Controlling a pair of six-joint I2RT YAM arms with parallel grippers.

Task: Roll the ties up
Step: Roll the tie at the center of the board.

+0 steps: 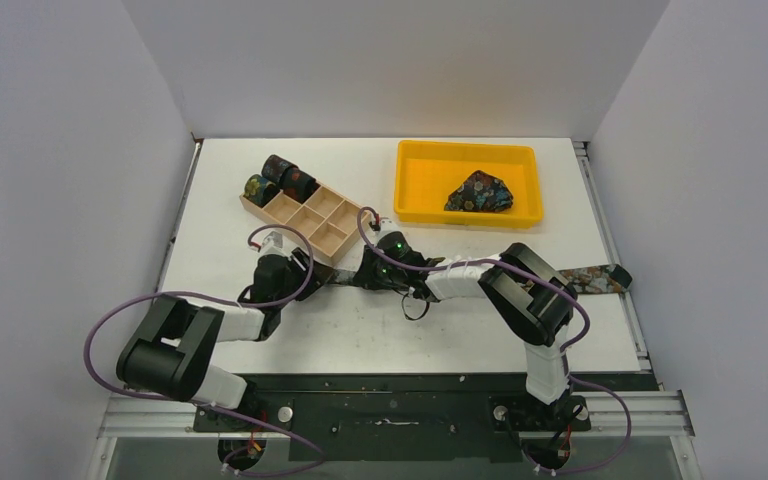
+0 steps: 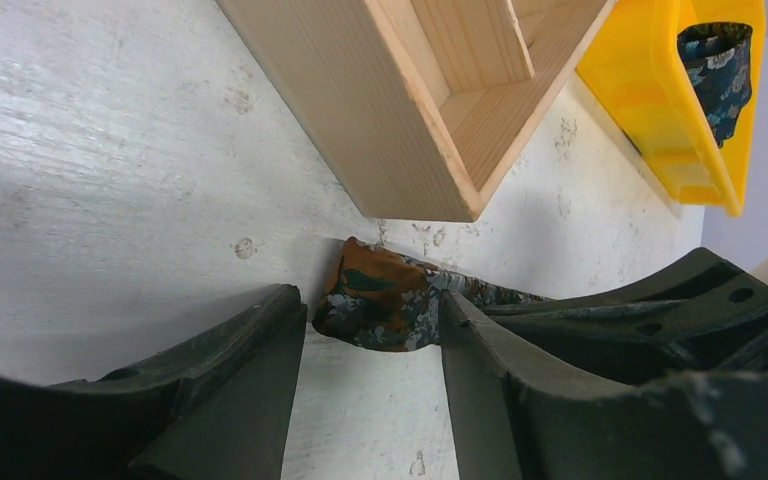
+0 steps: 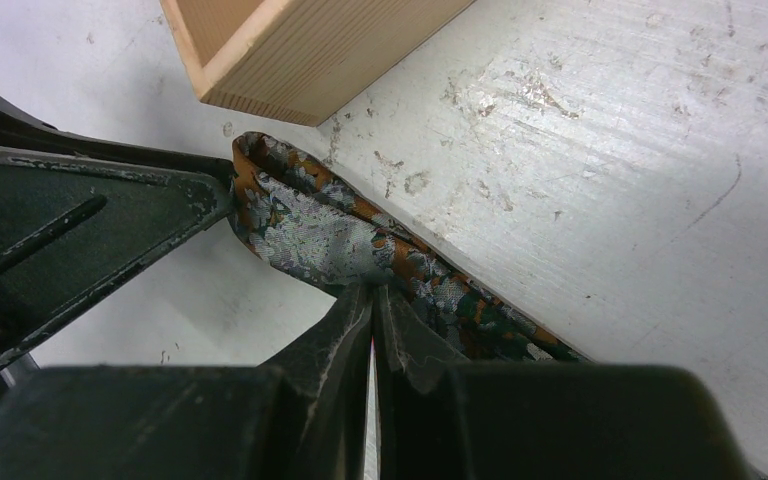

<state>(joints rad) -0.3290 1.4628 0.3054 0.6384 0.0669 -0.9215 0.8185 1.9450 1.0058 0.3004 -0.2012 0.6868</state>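
Worktop [image 1: 440, 335] edges: walls are closing it in on the left, back and right, and the arm bases are sitting along the near edge. A broad white stretch is lying open between the bases and the two claws. Beyond the claws the room is tighter, as the near corner of the wooden box [image 1: 312, 232] is standing just past the fingers, apart from them.

Brown-rust tie [image 1: 592, 279] is lying flat across the worktop, one end reaching the right edge and the other folded over just short of the box corner. Right claw [image 3: 372, 300] is pinching closed on the strip right behind that fold. Left claw [image 2: 372, 310] is standing about half open around the folded end. One finger is touching the fabric and the other is sitting just beside it, so no grip there.

Containers: three rolled ties [image 1: 278, 170] are bunching at the far left end of the wooden box; whether all three are sitting inside compartments, I cannot tell. Yellow tray [image 1: 420, 215], at the back right, is holding a blue floral tie [image 1: 480, 192] in a loose heap.
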